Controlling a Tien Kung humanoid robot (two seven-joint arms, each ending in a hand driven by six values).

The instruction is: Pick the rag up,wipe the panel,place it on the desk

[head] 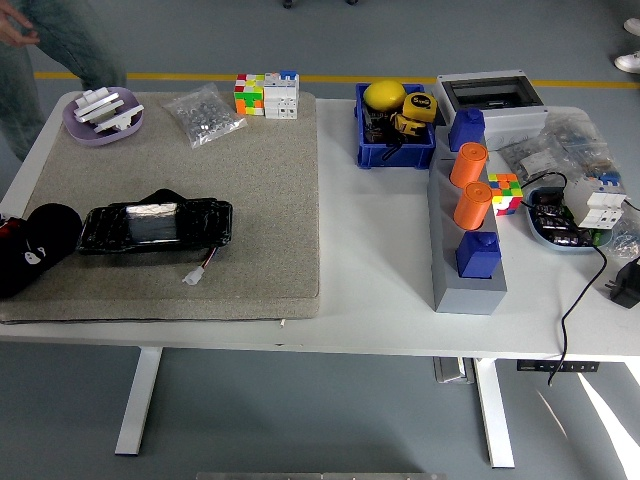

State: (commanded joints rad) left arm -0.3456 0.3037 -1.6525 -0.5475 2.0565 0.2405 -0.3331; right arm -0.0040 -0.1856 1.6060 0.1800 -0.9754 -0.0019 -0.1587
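**Wipe not started, no rag in sight**

From my seat, the left robot hand [35, 248] rests at the mat's [260, 200] left edge; I cannot tell its grip. Just beside it lies the black panel [155, 224], untouched. I see no rag on the surface [380, 290]. Everything remains.

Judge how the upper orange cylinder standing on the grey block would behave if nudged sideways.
The upper orange cylinder stands on its end, so it would probably slide or tip rather than roll. The long grey block has no raised edges that would stop it. It may bump the second orange cylinder just below it, since the two stand close together.
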